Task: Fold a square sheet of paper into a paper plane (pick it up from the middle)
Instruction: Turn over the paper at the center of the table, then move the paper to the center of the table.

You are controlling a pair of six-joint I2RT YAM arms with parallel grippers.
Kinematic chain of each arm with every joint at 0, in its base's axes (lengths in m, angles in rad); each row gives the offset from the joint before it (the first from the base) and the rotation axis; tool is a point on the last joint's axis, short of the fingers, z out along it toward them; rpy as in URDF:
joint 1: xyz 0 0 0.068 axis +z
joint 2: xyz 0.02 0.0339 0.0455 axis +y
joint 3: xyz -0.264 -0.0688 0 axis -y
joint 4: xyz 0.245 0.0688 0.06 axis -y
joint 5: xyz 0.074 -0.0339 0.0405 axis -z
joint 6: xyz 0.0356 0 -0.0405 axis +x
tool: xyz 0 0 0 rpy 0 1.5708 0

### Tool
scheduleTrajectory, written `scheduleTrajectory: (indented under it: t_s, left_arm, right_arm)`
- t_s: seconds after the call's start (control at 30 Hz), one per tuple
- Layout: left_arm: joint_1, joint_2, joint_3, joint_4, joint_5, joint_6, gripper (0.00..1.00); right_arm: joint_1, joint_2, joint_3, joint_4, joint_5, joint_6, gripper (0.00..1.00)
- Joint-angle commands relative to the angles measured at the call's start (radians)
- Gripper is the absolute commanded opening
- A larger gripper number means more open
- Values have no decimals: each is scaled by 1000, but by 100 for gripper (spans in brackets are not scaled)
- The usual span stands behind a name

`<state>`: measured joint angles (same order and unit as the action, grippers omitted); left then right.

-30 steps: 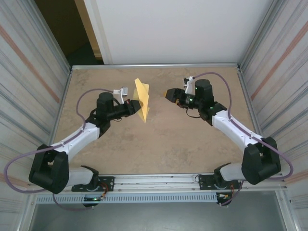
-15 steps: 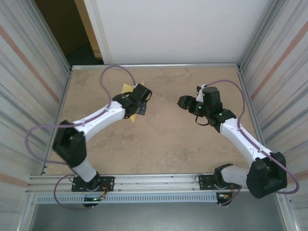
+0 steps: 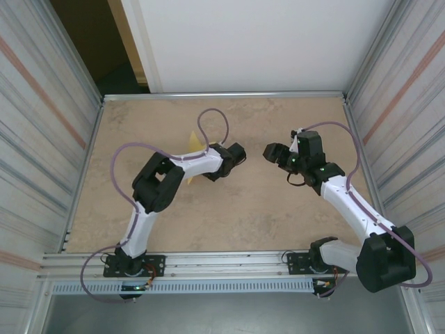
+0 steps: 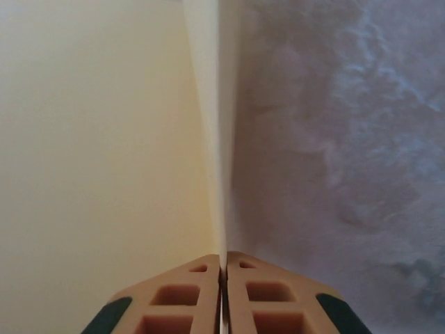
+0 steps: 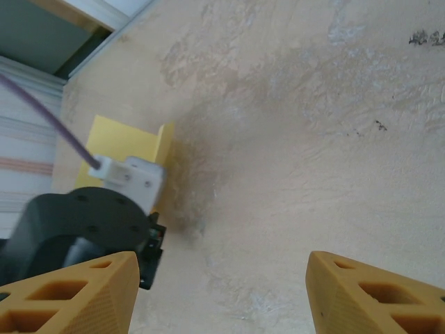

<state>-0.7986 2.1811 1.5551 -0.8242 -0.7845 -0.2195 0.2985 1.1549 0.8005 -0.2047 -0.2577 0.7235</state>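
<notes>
Left arm has swung the paper low over the table; right arm stands off empty.

The left gripper (image 4: pixel 224 270) is clamped tight on the edge of the small pale-yellow folded paper plane (image 4: pixel 104 139), its crease running straight away from the fingertips. A second ago the plane stood upright in mid-air between the two grippers. Now, in the top view, it sits low just left of the middle of the tan mottled tabletop (image 3: pixel 229 223), mostly hidden under the left forearm with only yellow corners showing. The right gripper (image 5: pixel 222 268) has drawn back to the right, jaws wide apart, holding nothing. Judgement: the hand-to-hand work looks done for this fold. The plane is likely being set down or pressed. Whether it lies flat on the surface cannot be told.
</notes>
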Motion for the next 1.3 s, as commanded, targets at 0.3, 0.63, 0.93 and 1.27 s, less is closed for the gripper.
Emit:
scheduleTrajectory:
  t_s: [0.3, 0.63, 0.93, 1.27]
  left_arm:
    - [-7, -4, 71, -45, 268, -49, 26]
    - [-16, -313, -173, 205, 809, -193, 41]
    - [158, -555, -432, 440, 989, -261, 59]
    - [371, -442, -443, 530, 1038, -250, 64]
  right_arm:
    - [-9, 24, -5, 9, -13, 6, 65]
    - [-9, 55, -6, 32, -21, 19, 66]
    - [1, 100, -22, 93, -60, 50, 69]
    - [46, 156, -13, 120, -64, 70, 71]
